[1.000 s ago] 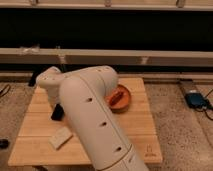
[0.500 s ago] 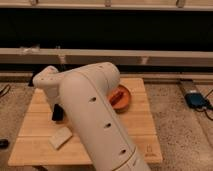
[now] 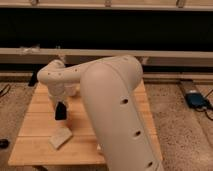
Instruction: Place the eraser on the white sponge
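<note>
The white sponge (image 3: 61, 136) is a pale flat block lying near the front left of the wooden table (image 3: 35, 125). My gripper (image 3: 60, 111) is a dark shape hanging down from the white wrist, a little above and just behind the sponge. I cannot make out the black eraser apart from the gripper's dark tip. My big white arm (image 3: 117, 105) fills the middle and right of the view and hides much of the table.
A blue object (image 3: 197, 100) lies on the floor at the right. A small dark thing (image 3: 4, 143) lies on the floor at the left. A long pale ledge (image 3: 165, 57) runs behind the table.
The gripper has shifted slightly to the right above the sponge. The arm has swung across and now hides the orange object that showed behind it.
</note>
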You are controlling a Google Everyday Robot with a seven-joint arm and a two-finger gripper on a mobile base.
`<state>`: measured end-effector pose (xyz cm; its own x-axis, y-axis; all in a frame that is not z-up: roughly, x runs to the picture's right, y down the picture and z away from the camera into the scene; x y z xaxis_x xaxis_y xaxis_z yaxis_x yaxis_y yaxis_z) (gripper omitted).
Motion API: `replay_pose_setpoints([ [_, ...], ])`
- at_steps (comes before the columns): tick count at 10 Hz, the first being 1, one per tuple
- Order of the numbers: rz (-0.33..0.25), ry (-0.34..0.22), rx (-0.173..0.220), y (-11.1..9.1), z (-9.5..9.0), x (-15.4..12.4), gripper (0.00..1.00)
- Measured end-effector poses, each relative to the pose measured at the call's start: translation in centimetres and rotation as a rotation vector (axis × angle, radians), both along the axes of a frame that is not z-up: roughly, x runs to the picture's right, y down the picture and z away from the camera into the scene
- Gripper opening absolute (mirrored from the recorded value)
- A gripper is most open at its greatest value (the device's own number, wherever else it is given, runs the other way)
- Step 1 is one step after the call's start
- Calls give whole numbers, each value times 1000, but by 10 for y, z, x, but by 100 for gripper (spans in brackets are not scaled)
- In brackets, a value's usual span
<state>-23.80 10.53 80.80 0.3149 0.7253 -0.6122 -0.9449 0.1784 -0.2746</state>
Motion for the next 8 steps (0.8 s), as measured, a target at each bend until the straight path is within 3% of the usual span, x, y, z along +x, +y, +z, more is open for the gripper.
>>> replay_pose_setpoints([
  [4, -62, -13, -17, 22, -31, 43, 10],
  [8, -177, -79, -17, 56, -53, 46, 10],
])
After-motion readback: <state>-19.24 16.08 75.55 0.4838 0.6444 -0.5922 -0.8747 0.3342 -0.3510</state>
